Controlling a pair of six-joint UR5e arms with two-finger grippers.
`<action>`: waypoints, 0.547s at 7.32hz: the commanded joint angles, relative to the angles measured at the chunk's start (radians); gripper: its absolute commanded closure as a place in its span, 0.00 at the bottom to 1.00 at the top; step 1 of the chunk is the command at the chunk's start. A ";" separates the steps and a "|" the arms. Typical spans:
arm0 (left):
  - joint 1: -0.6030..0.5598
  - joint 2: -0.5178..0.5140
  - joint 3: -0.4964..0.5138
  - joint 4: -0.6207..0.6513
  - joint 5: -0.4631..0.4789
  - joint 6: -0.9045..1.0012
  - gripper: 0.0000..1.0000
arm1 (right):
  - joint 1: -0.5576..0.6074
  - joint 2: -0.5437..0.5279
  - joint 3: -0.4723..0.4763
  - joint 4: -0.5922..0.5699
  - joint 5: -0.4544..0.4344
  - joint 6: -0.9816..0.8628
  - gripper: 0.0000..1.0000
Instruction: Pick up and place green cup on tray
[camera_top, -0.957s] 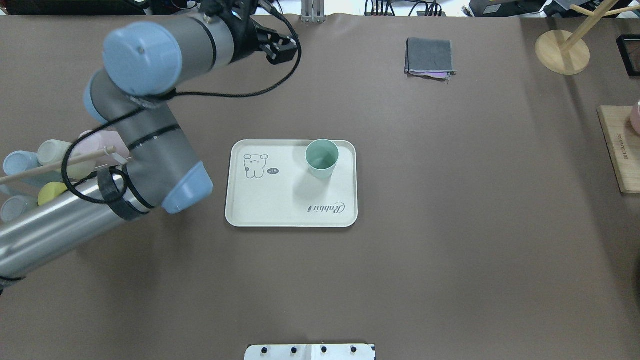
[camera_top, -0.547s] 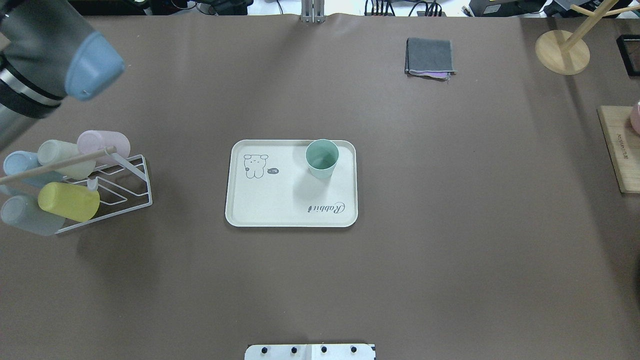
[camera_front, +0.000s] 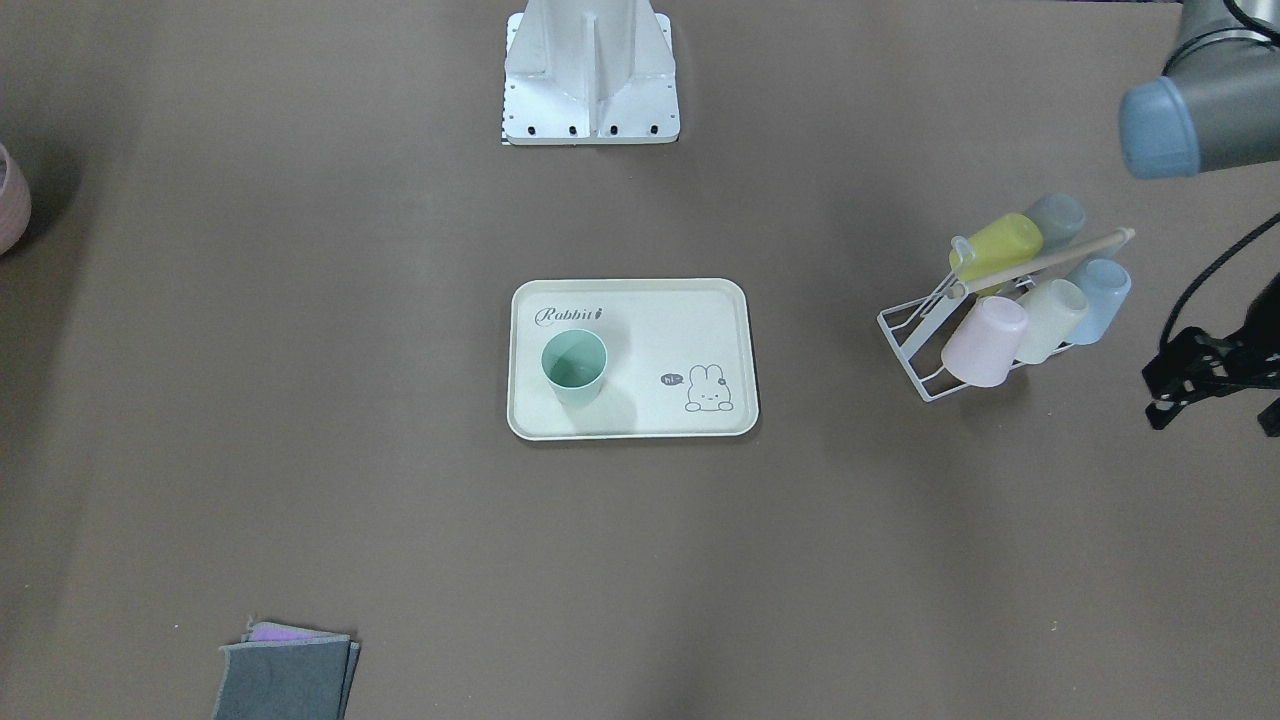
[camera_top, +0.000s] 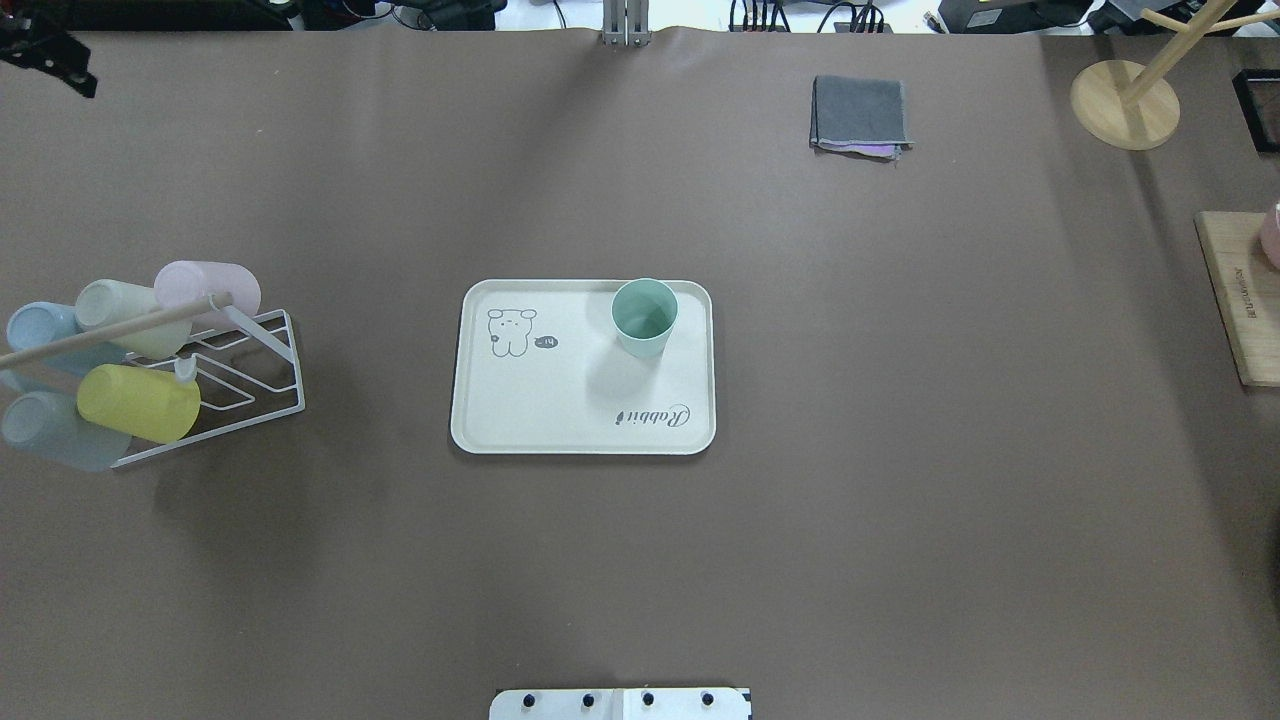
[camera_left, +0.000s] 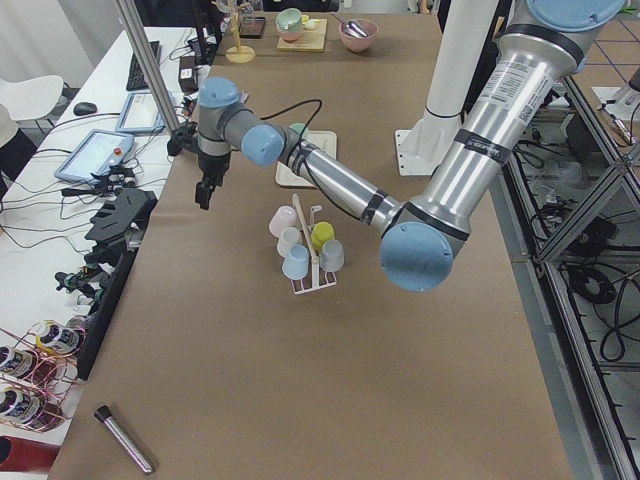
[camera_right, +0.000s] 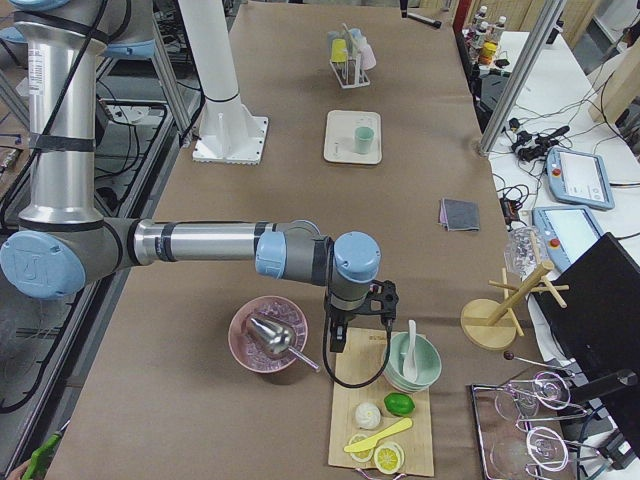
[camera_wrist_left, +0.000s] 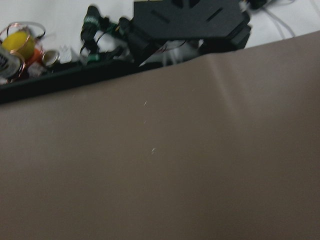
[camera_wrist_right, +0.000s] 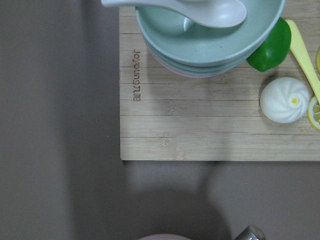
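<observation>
Mint-green cup (camera_top: 644, 318) stands upright on the tray (camera_top: 540, 400), at its far right corner. Left gripper (camera_front: 1165, 390) is nearer, well off to the cup's left. Right gripper (camera_right: 335, 343) hangs far off over a board (camera_wrist_right: 200, 125). Neither gripper's finger spread can be told.

Even light casts a faint shadow by the green cup (camera_top: 644, 318); left-wrist view is blurred.

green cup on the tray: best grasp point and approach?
Probably from straight above: the green cup stands upright, mouth open, on the tray. Pinch the rim wall, one finger inside and one outside. It has no handle and narrows toward the base, so a side grip low down might slip.
</observation>
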 joint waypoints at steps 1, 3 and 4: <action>-0.156 0.100 0.122 0.005 -0.293 0.004 0.01 | 0.000 -0.005 0.001 0.000 0.001 -0.001 0.00; -0.236 0.142 0.144 0.014 -0.310 0.170 0.01 | 0.000 -0.006 0.003 0.000 0.007 0.001 0.00; -0.265 0.165 0.177 0.024 -0.275 0.318 0.01 | 0.000 -0.006 0.006 0.000 0.011 0.001 0.00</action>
